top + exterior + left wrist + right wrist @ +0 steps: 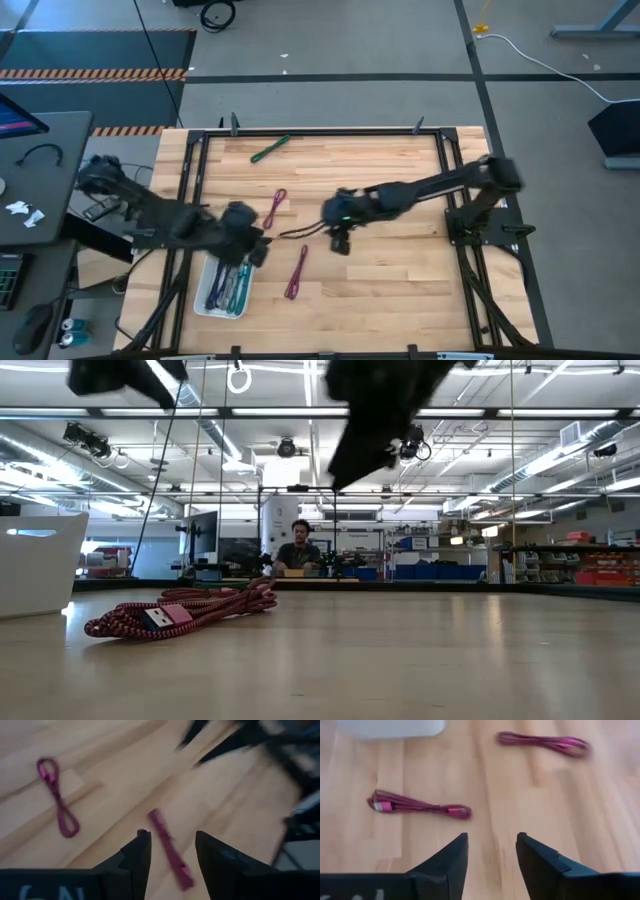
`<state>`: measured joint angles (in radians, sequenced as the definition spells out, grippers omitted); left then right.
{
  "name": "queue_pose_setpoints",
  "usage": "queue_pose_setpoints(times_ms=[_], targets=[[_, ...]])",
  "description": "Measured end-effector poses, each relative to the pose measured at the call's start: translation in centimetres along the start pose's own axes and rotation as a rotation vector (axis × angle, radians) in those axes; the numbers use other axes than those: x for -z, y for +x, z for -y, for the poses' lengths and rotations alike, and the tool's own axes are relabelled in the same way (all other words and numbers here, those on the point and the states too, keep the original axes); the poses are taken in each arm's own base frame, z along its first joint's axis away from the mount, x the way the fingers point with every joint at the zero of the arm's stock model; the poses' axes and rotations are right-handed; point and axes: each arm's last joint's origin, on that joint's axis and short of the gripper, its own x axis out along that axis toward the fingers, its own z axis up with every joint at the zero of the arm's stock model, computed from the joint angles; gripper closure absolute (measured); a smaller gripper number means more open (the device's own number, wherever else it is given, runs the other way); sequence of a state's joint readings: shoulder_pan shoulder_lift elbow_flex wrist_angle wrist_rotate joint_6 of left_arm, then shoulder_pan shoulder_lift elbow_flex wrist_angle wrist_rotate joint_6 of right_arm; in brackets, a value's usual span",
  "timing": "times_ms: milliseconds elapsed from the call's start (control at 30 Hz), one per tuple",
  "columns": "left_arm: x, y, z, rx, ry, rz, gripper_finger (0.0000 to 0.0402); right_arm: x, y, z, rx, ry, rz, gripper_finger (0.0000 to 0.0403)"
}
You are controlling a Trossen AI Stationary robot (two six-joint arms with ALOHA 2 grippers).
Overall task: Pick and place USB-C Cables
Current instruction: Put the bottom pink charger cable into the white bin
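Hovering with jaws parted over the pale wood-plank counter (pixel 400 280): left gripper (pixel 255 248) above the white tray (pixel 203 296) of folded cables (pixel 229 287), right gripper (pixel 338 240) mid-counter. Lying loose nearby: two braided magenta cables (pixel 297 272), one slim green cable (pixel 270 148) far back.

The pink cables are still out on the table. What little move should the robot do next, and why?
Probably the left gripper should go down onto the near magenta cable. Its fingers are open and hold nothing, and it hangs above the wood between the two magenta cables. It is also by the white tray, which already holds some cables. The other magenta cable and the green cable can wait.
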<state>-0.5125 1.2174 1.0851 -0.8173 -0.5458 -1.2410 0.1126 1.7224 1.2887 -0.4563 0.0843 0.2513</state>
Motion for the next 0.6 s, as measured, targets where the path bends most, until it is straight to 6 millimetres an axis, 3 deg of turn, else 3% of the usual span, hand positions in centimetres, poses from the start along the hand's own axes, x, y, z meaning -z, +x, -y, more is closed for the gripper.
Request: queue_pose_setpoints(times_ms=[133,300,433,600], targets=[[-1.4,4.6,-0.1,-0.071,-0.070,-0.121,0.0242,3.2,-4.8,0.2,0.067,0.200,0.056,0.0247],[-1.5,10.5,-0.1,-0.085,-0.135,-0.318,0.0217,6.8,-9.9,-0.4,0.068,0.385,0.194,0.0256],[-0.7,14.7,0.4,-0.016,-0.175,-0.441,0.0169,8.8,-12.4,-0.7,0.068,0.474,0.288,0.0258],[1.6,18.5,-0.3,-0.096,-0.229,-0.573,0.0130,9.9,-13.9,-0.9,0.053,0.488,0.339,0.0259]])
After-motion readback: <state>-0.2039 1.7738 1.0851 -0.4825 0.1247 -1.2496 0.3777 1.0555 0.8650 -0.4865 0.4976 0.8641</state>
